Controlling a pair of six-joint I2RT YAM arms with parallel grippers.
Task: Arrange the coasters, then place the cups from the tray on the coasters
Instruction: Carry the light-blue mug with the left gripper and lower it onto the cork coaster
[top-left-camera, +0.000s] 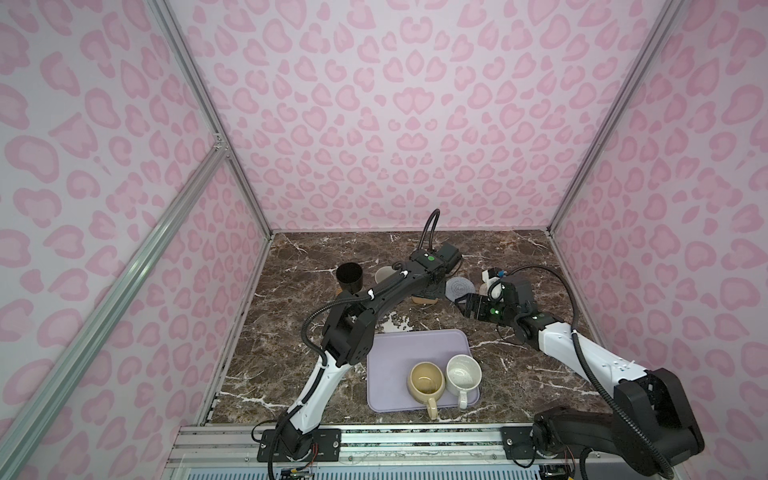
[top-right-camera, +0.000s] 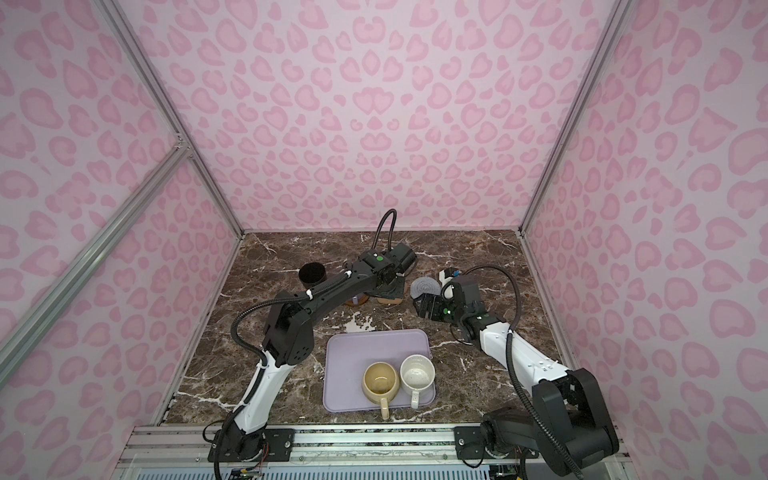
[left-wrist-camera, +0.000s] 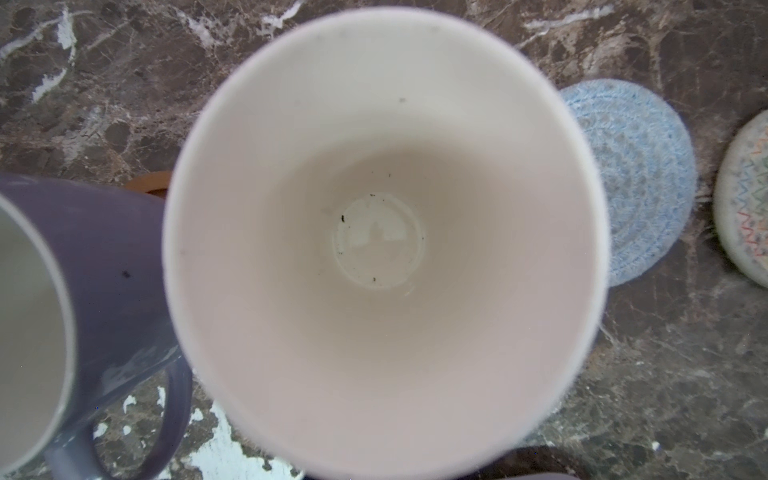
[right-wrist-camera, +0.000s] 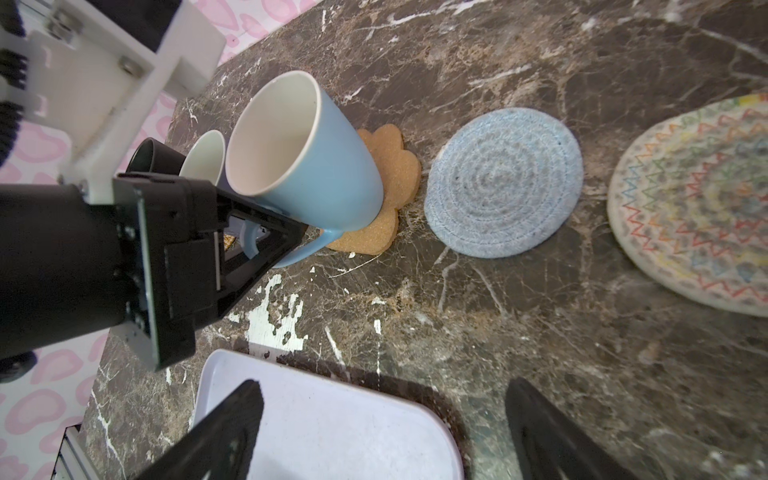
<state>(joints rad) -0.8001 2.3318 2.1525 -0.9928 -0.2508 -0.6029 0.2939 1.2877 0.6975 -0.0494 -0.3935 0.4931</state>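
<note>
My left gripper (right-wrist-camera: 270, 243) is shut on the handle of the light blue cup (right-wrist-camera: 307, 158), whose base rests on the tan paw-shaped coaster (right-wrist-camera: 399, 174). The left wrist view looks straight into its white inside (left-wrist-camera: 382, 241). The lavender cup (left-wrist-camera: 112, 257) stands beside it on the dark brown coaster (top-right-camera: 356, 301), and the black cup (top-left-camera: 349, 276) stands further left. The grey-blue coaster (right-wrist-camera: 503, 183) and the cream coaster (right-wrist-camera: 698, 208) lie bare. My right gripper (right-wrist-camera: 382, 390) hangs open and empty over the far corner of the tray (top-left-camera: 399, 353), which holds the yellow-beige cup (top-left-camera: 426, 379) and the speckled white cup (top-left-camera: 463, 372).
The brown marble table (top-left-camera: 519, 353) is walled on three sides by pink patterned panels. A metal rail (top-left-camera: 415, 436) along the front edge carries both arm bases. The left arm reaches across the table's middle towards the back.
</note>
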